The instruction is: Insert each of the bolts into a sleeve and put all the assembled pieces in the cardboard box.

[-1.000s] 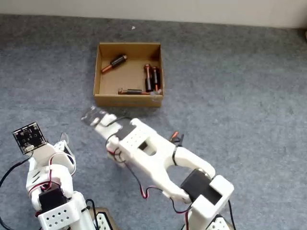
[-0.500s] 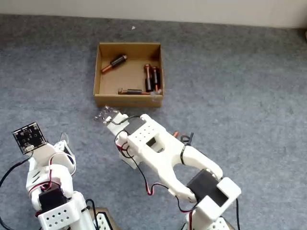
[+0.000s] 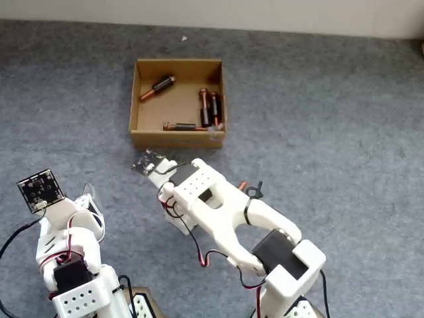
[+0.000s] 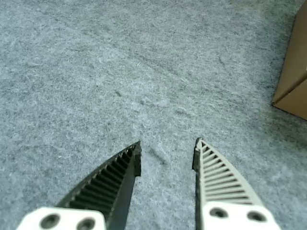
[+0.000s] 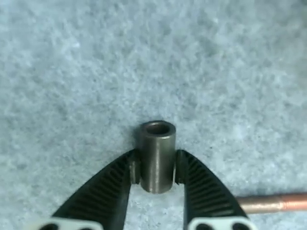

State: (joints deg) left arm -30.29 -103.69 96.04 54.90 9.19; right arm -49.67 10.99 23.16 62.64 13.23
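Heads up: your right gripper [image 5: 157,154] is clamped on a dark steel sleeve [image 5: 157,139], one finger on each side of the barrel and the open bore facing up toward the wrist camera. In the high view that right gripper [image 3: 147,162] sits a bit left of centre, just below the near wall of the cardboard box [image 3: 177,138].

What matters for the next move, I'd say, is the copper bolt [image 5: 271,203]. It lies flat on the grey worktop [image 3: 344,112], off to one side of the gripper and back toward the root of a finger. Its long axis runs crosswise to the sleeve's, so bolt and bore aren't lined up at all.

Your left gripper [image 4: 168,143] is spread open with nothing in it, down at the lower left of the high view, well apart from the bolt. The right arm is far nearer.

Four assembled pieces [image 3: 205,107] are already in the box.

Versus a second ago, the right gripper has slid right along the box front. The last half second barely changed anything, and the left arm hasn't budged.
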